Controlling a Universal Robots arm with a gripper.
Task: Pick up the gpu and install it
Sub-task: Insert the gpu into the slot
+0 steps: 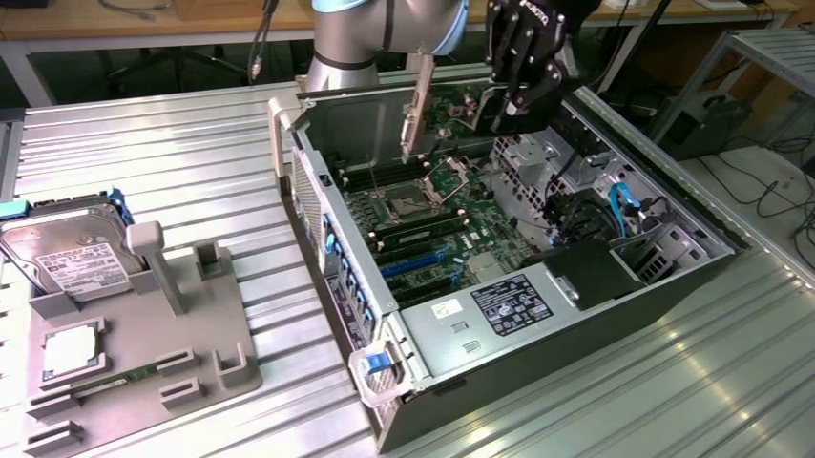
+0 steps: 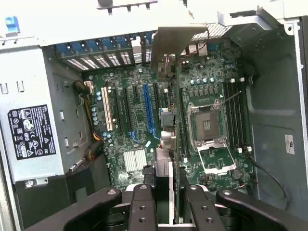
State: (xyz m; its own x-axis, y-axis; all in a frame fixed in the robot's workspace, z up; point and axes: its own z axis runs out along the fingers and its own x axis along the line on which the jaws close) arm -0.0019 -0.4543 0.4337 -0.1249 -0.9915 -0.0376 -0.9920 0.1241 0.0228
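The gpu [image 1: 461, 103] hangs on edge over the open computer case [image 1: 662, 277], its pale metal bracket [image 1: 414, 114] pointing down toward the case's back wall. My gripper [image 1: 516, 110] is shut on the card's far end. In the wrist view the gpu [image 2: 166, 120] appears edge-on between my fingers [image 2: 143, 202], with its bracket [image 2: 168, 41] near the case's rear slot openings. It hovers above the motherboard [image 2: 139, 120], close beside the long blue slot [image 2: 148, 113] and apart from it.
A grey fixture tray [image 1: 191, 334] sits at the exterior view's left, holding a silver hard drive [image 1: 76, 253], a square processor [image 1: 71, 348] and a green memory stick [image 1: 109, 382]. Inside the case are the empty processor socket [image 2: 207, 125] and a silver-grey power supply [image 1: 598, 272].
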